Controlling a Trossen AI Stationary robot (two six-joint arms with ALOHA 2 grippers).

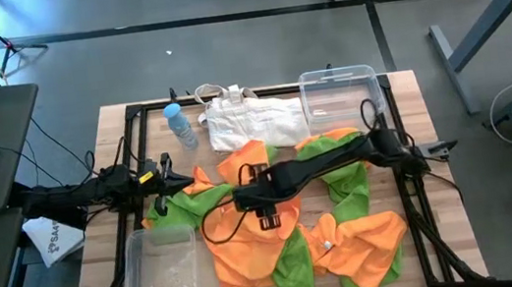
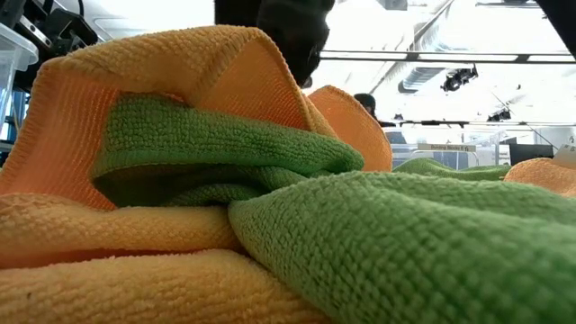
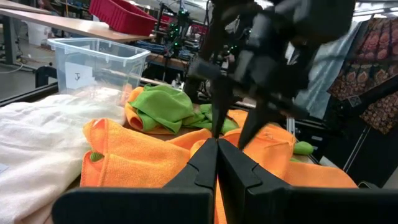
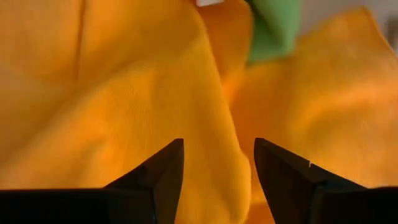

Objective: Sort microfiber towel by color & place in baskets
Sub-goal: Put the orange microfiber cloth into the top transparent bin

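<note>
Our right gripper (image 4: 217, 168) hangs over the middle of the towel heap with its jaws spread wide and nothing between them. An orange towel (image 4: 124, 93) lies directly beneath its fingertips, a raised fold running between the jaws. Our left gripper (image 3: 217, 163), pressed shut and empty, waits farther off, so the right arm is the nearer.

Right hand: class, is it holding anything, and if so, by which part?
Nothing. The right hand hangs open above an orange towel, fingers apart with no cloth pinched between them.

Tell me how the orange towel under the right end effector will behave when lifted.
The orange towel lies crumpled and folded, so it will probably drape limply. Green towels overlap it and may drag along. The open right end effector hovers above it.
</note>
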